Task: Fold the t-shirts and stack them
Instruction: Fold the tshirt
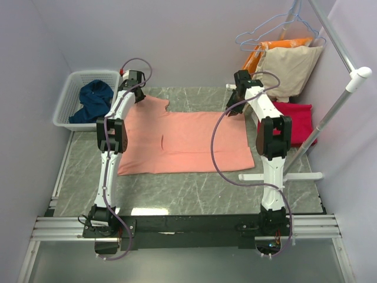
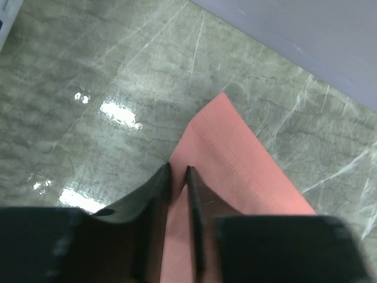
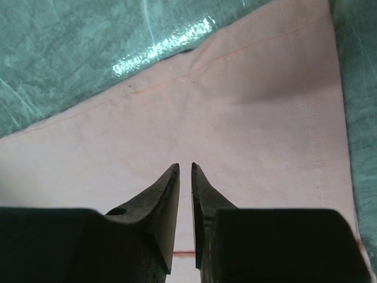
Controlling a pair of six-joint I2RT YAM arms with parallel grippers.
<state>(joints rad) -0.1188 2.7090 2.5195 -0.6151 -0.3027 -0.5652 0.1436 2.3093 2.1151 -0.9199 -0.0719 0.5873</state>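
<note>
The salmon-pink t-shirt (image 1: pixel 188 138) lies spread flat across the middle of the table. My left gripper (image 1: pixel 136 88) is at its far left corner. In the left wrist view the left gripper (image 2: pixel 178 168) has its jaws nearly together, with the pink hem (image 2: pixel 235 159) pinched between them. My right gripper (image 1: pixel 237 108) is at the far right corner. The right wrist view shows the right gripper (image 3: pixel 184 166) closed narrow above the pink cloth (image 3: pixel 235 106). A navy-blue t-shirt (image 1: pixel 94 100) lies crumpled in a basket. A crimson-red t-shirt (image 1: pixel 297 121) lies at the right.
The white basket (image 1: pixel 62 112) stands at the far left edge. Beige cloth (image 1: pixel 291 68) and orange cloth (image 1: pixel 259 56) hang at the back right under wire hangers (image 1: pixel 277 29). A slanted white pole (image 1: pixel 330 112) and its foot (image 1: pixel 277 175) stand right of the right arm.
</note>
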